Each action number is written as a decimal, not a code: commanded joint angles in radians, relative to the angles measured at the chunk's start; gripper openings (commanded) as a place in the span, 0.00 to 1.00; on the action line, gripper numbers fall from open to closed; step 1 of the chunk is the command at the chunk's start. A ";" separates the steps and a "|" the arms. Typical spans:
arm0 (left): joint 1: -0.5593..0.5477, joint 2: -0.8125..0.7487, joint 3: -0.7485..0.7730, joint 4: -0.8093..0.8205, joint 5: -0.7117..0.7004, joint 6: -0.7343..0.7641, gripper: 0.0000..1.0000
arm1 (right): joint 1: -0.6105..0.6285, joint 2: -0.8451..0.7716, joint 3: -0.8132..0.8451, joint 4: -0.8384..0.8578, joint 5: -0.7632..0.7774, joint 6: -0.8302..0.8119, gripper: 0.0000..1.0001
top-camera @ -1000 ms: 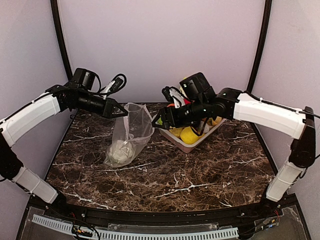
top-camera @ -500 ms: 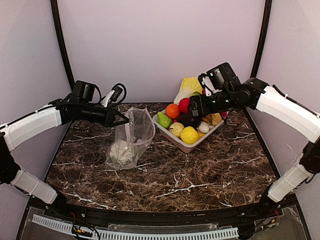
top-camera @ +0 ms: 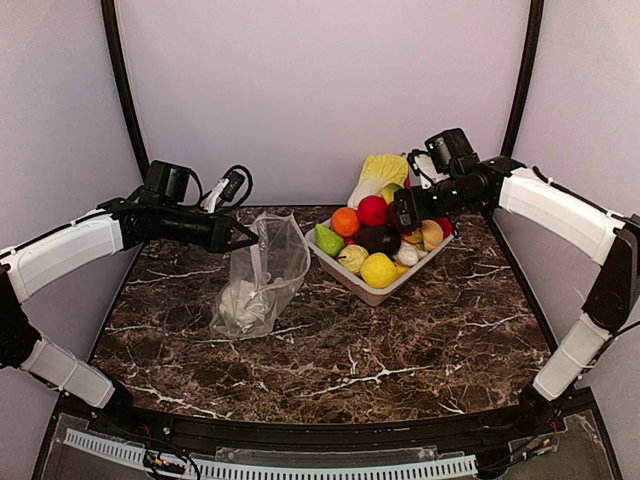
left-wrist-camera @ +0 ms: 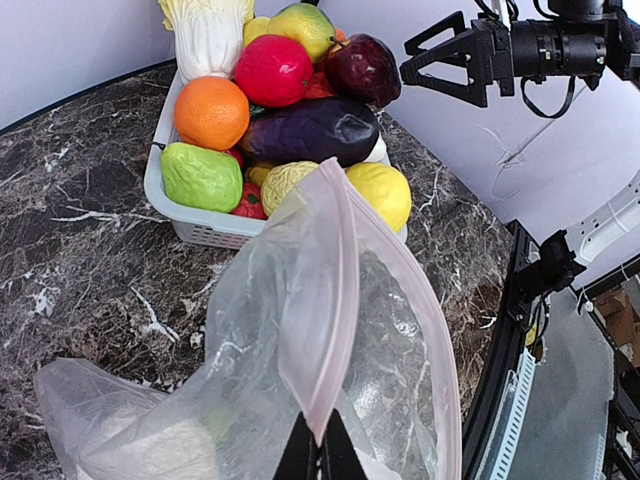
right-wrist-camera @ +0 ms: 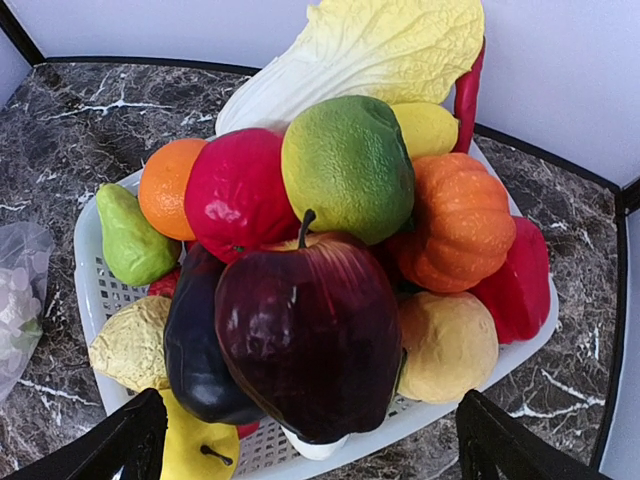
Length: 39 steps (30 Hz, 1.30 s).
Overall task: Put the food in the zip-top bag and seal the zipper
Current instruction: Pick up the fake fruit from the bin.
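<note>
Your right gripper has pulled back from the bag to hover over the far side of the tray, jaws spread wide, empty. The bag stands left of the tray, long axis slanting up off the table, mouth toward the tray, cauliflower at its bottom. Your left gripper stays pinched on the zipper.

One zip-top bag, one cauliflower, one tray, one orange, one eggplant.
</note>
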 commanded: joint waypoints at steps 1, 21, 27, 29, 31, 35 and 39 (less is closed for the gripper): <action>0.001 -0.018 -0.014 0.017 0.010 -0.009 0.01 | -0.016 0.035 0.012 0.068 -0.056 -0.062 0.99; 0.002 0.008 -0.006 0.002 0.014 -0.006 0.01 | -0.046 0.161 0.077 0.076 -0.049 -0.111 0.87; 0.001 0.006 -0.006 0.000 0.015 -0.006 0.01 | -0.046 0.171 0.078 0.079 -0.047 -0.112 0.76; 0.002 0.005 -0.006 -0.001 0.015 -0.007 0.01 | -0.046 0.171 0.077 0.083 -0.050 -0.112 0.73; 0.001 0.005 -0.005 -0.001 0.015 -0.006 0.01 | -0.046 0.169 0.077 0.084 -0.054 -0.111 0.71; 0.001 0.005 -0.005 -0.002 0.015 -0.006 0.01 | -0.046 0.165 0.074 0.085 -0.054 -0.111 0.68; 0.001 0.005 -0.005 -0.002 0.014 -0.006 0.01 | -0.046 0.138 0.074 0.079 -0.063 -0.104 0.67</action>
